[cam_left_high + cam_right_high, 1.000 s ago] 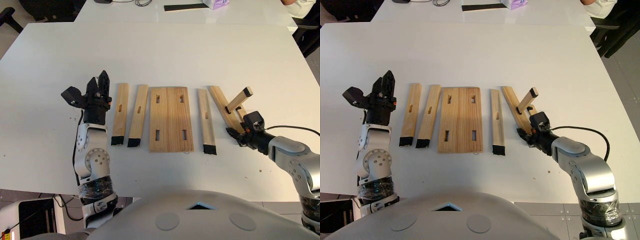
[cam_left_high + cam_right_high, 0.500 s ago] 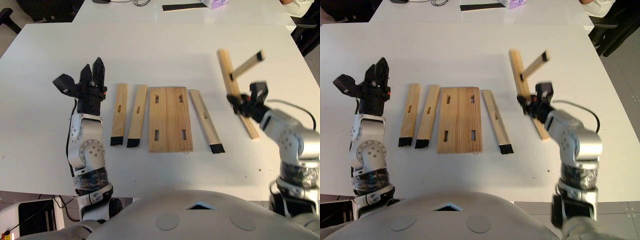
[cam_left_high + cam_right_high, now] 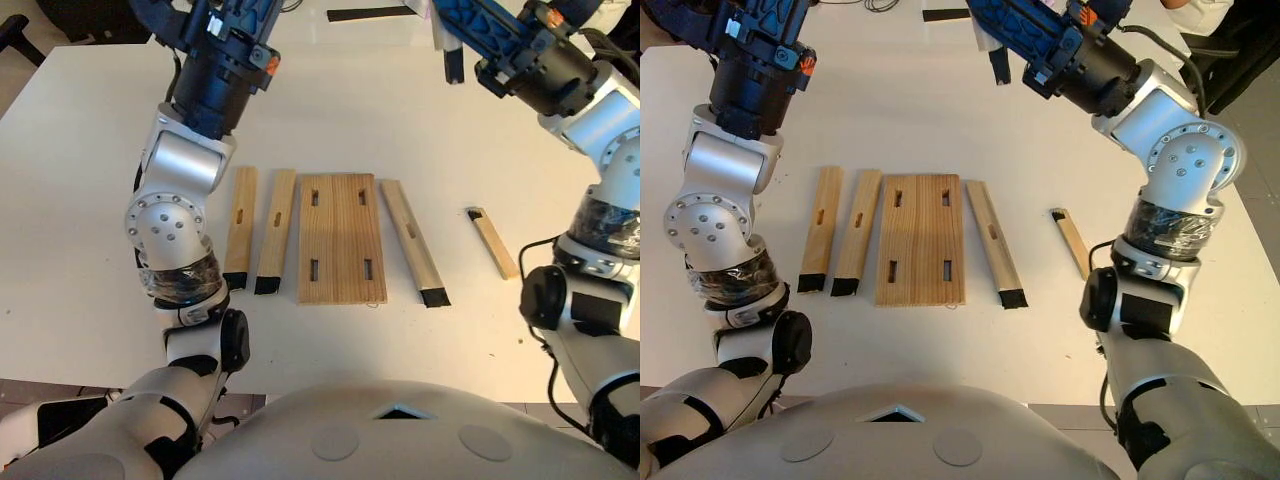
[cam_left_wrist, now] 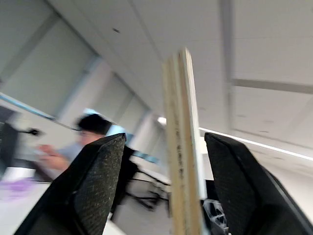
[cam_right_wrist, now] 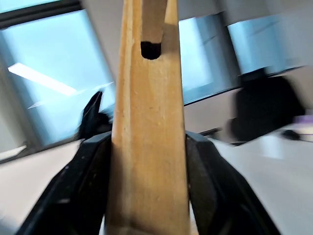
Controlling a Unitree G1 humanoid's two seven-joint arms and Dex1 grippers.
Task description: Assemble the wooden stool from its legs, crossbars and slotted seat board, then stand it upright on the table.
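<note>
slotted seat board [image 3: 340,238]: pale wood, four slots, flat mid-tabletop, nearer the front edge. leg pair [image 3: 275,228] lies on its left-edge side; third leg [image 3: 412,240] and loose crossbar [image 3: 492,242] toward the right edge. fourth leg [image 5: 146,98], crossbar stub [image 5: 154,19] in its slot, clamped in right gripper [image 5: 146,161], aloft. left gripper [image 4: 164,142]: fingers spread, a wooden strip between them. step: joining the frame; next move calls for lining the stub up with a mating slot.

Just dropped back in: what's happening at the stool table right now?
Both arms are up above the table. The right gripper is shut on a leg with a crossbar in its slot; the left gripper is open, a wooden strip between its fingers untouched. The seat board, three legs and one loose crossbar lie flat on the table.
</note>
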